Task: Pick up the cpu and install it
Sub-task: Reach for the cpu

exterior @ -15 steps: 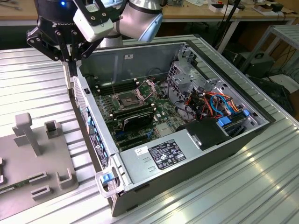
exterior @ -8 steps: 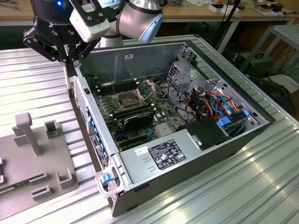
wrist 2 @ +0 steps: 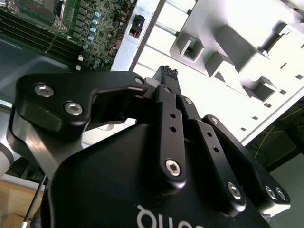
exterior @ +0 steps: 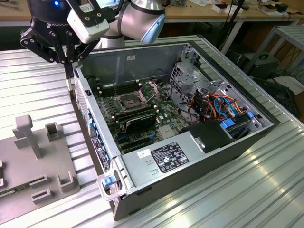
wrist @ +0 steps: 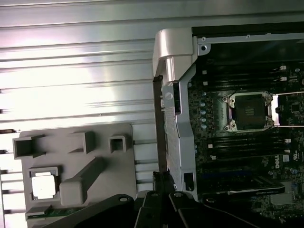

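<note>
Ribbed worktop (wrist: pixel 71 71) bears a grey tray (wrist: pixel 97 135) holding the cpu (wrist: pixel 43 185): likely light, stiff, fragile, best pinched at its edges. Gripper (wrist 2: pixel 166 75) hangs near the tray, pressed together, empty.

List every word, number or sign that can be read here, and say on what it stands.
Power supply label: print too small to read.
Sticker on the case wall: too small to read.
White letters on the gripper: cut off at the picture's edge.
Only "DELL" on the motherboard reads with certainty.
</note>
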Robot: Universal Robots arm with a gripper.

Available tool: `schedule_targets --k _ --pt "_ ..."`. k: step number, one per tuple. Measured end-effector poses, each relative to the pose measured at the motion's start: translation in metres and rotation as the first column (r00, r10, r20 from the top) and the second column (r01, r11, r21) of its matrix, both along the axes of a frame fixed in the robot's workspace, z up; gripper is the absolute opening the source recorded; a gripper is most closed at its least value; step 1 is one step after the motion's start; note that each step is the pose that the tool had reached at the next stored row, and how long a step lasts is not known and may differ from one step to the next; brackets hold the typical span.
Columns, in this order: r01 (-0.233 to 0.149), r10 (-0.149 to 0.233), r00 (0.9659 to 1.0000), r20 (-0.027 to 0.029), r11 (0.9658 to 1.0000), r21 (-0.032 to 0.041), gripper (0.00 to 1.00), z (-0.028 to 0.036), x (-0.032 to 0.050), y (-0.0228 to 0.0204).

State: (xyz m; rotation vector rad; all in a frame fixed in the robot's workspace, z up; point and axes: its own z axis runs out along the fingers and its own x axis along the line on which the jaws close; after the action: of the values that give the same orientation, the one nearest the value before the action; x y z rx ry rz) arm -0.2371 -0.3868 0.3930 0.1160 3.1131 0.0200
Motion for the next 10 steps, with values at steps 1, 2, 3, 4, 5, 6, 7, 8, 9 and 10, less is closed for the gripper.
schedule_targets --k 1,2,3,4,5,6,7,8,9,10 --pt "0.0 0.0 1.0 0.0001 1.0 0.0 0.11 -0.0001 -0.0022 0.0" --pt "0.0 0.0 1.0 0.0001 1.0 0.0001 0.11 -0.0001 -0.0039 0.0" --pt "0.0 0.0 1.0 0.0002 1.0 0.0 0.11 -0.0001 -0.0054 0.0" --pt "0.0 0.0 1.0 0.0003 1.0 0.0001 0.11 -0.0001 -0.0075 0.0" --pt "0.0 0.0 1.0 0.0004 1.0 0.0 0.11 -0.0002 -0.0093 0.0" --pt "0.0 0.0 1.0 0.0004 1.0 0.0001 0.11 -0.0002 -0.011 0.0" --pt "0.0 0.0 1.0 0.0004 1.0 0.0 0.11 -0.0003 -0.0127 0.0" --pt "0.0 0.0 1.0 0.0005 1.0 0.0 0.11 -0.0003 -0.0146 0.0" --pt "0.0 0.0 1.0 0.0005 1.0 0.0 0.11 -0.0004 -0.0175 0.0" --pt "0.0 0.0 1.0 0.0006 1.0 0.0001 0.11 -0.0005 -0.0213 0.0"
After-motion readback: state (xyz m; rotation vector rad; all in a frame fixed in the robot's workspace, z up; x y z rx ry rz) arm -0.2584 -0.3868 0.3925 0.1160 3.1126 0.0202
